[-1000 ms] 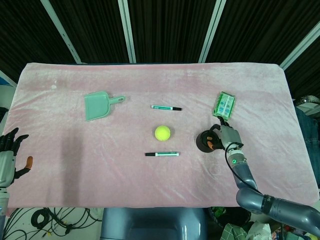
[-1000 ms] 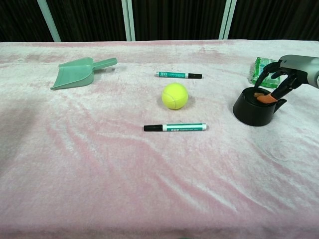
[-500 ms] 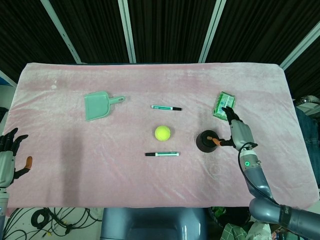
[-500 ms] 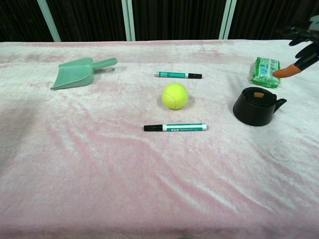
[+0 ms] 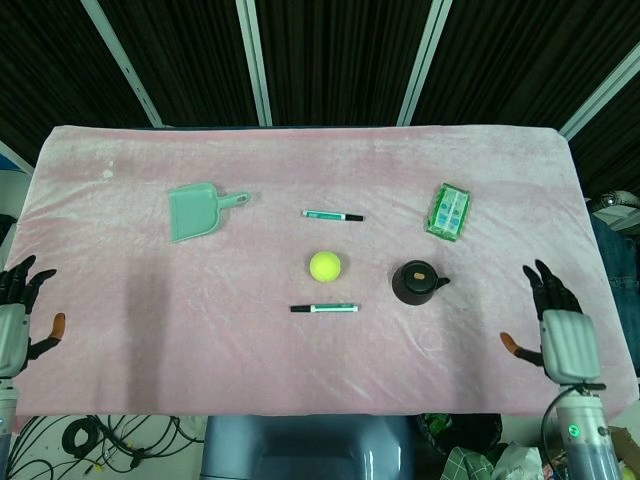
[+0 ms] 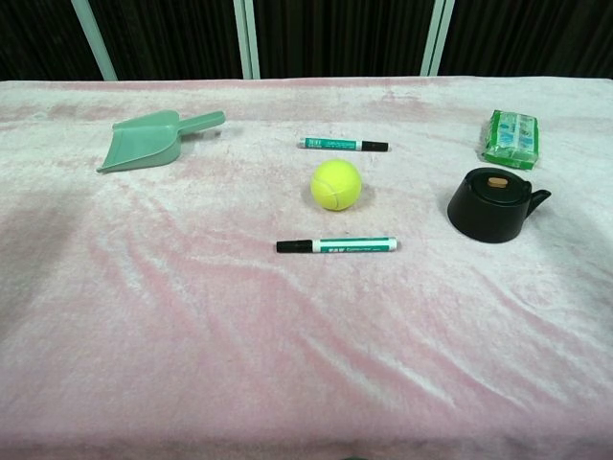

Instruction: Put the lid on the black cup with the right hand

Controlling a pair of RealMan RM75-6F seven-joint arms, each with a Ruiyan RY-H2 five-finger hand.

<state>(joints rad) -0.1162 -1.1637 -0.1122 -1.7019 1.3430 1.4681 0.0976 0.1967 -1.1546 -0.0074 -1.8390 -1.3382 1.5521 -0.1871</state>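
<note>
The black cup (image 5: 416,284) (image 6: 490,206) stands right of centre on the pink cloth, its black lid (image 6: 496,185) with a small tan knob seated on top. My right hand (image 5: 558,329) hovers at the table's right front edge, well away from the cup, fingers spread and holding nothing. At the left front edge my left hand (image 5: 17,318) is also spread and empty. Neither hand appears in the chest view.
A yellow tennis ball (image 5: 324,265) lies left of the cup, with one green marker (image 5: 333,215) behind it and another (image 5: 325,308) in front. A green packet (image 5: 448,211) sits behind the cup. A green dustpan (image 5: 195,210) lies at the back left.
My right hand let go of the lid on the cup, lifted off and drew back to the right front edge. The left hand has not moved.
</note>
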